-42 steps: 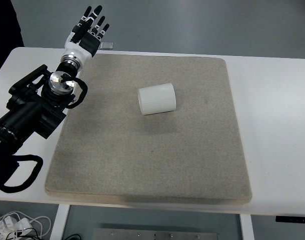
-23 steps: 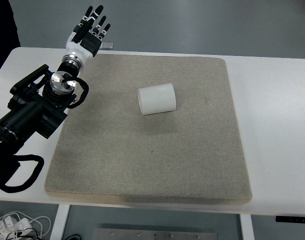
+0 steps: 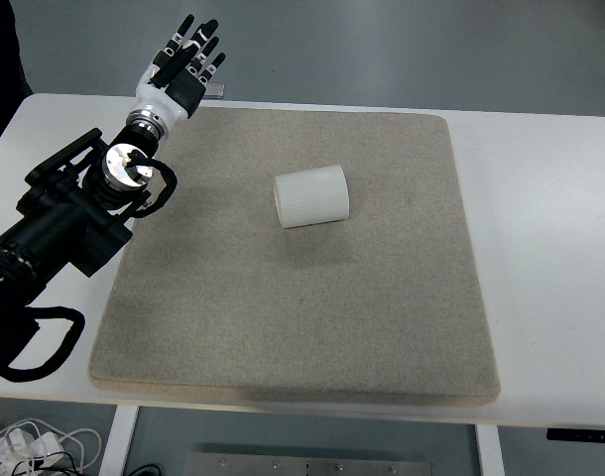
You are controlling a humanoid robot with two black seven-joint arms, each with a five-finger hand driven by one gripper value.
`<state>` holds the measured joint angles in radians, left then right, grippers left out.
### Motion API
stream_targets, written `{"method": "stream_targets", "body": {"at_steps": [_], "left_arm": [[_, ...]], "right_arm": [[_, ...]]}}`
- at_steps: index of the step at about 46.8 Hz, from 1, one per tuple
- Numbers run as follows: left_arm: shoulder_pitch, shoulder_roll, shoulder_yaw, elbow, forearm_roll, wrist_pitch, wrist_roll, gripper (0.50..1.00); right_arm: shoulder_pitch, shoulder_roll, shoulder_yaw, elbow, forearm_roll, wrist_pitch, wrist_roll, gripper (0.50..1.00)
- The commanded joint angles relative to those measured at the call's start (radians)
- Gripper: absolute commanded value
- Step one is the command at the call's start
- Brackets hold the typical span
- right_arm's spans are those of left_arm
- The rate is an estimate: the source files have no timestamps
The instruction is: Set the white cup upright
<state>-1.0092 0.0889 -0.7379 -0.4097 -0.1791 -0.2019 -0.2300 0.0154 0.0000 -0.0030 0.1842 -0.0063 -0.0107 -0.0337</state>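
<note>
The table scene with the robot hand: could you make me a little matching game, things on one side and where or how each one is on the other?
Things:
1. white cup
2. left hand
3. grey mat
4. white table

States:
A. fingers spread, holding nothing, over the far left corner of the mat
B. lying on its side near the middle of the mat
C. bare at the right side
D. flat, covering most of the table

Pairs: 1-B, 2-A, 3-D, 4-C

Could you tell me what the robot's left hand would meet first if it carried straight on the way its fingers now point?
Probably nothing: the open left hand points up and away, past the white table's far edge, while the tipped white ribbed cup lies off to its right.
</note>
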Motion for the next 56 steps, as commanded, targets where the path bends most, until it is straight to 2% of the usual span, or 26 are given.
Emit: {"method": "stream_targets", "body": {"at_steps": [1,9,16,27,36,45,51,56], "left_arm": [[-0.005,0.000,0.012,-0.003,0.099,0.001,0.000,0.996],[-0.032,0.002,0.058,-0.021,0.320,-0.001,0.001,0.996],[-0.086,0.006,0.179,-0.037,0.457,0.009,0.008,0.994],[-0.190,0.026,0.462,-0.053,0.498,0.001,0.015,0.994],[-0.302,0.080,0.676,-0.136,0.498,-0.004,0.023,0.994],[-0.422,0.141,0.824,-0.291,0.498,-0.005,0.121,0.994],[-0.488,0.215,0.894,-0.429,0.498,-0.005,0.195,0.994],[-0.542,0.247,0.968,-0.514,0.498,-0.005,0.224,0.994]], "right_arm": [[0.000,0.000,0.000,0.000,0.000,0.000,0.000,0.952],[0.000,0.000,0.000,0.000,0.000,0.000,0.000,0.952],[0.000,0.000,0.000,0.000,0.000,0.000,0.000,0.952],[0.000,0.000,0.000,0.000,0.000,0.000,0.000,0.952],[0.000,0.000,0.000,0.000,0.000,0.000,0.000,0.952],[0.000,0.000,0.000,0.000,0.000,0.000,0.000,0.952],[0.000,0.000,0.000,0.000,0.000,0.000,0.000,0.952],[0.000,0.000,0.000,0.000,0.000,0.000,0.000,0.952]]}}
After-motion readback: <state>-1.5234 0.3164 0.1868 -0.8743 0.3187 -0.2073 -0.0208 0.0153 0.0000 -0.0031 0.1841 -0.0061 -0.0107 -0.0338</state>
